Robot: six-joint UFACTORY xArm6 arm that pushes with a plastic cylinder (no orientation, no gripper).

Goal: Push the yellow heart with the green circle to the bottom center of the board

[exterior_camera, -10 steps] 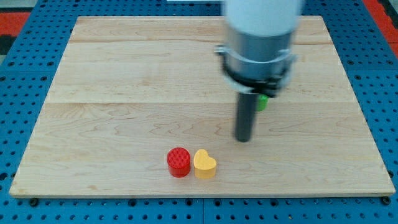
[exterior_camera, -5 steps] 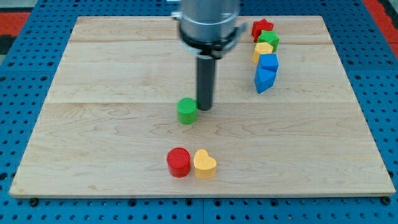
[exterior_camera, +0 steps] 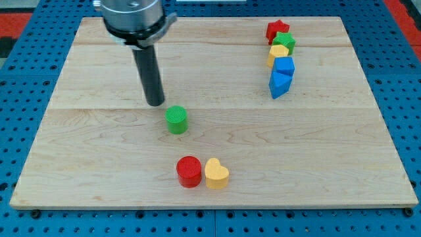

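The yellow heart (exterior_camera: 216, 173) lies near the view's bottom, about midway across, touching a red circle (exterior_camera: 189, 171) on its left. The green circle (exterior_camera: 176, 120) stands above them, apart from both. My tip (exterior_camera: 155, 103) rests on the board just up and left of the green circle, with a small gap between them.
A column of blocks stands at the view's top right: a red star (exterior_camera: 277, 29), a green star (exterior_camera: 285, 43), a yellow block (exterior_camera: 278, 54), a blue cube (exterior_camera: 284, 66) and a blue block (exterior_camera: 279, 84). The wooden board (exterior_camera: 99, 164) lies on blue pegboard.
My tip swept from the view's right to the left past the green circle, which slid left and slightly down. The yellow heart and red circle have not moved.
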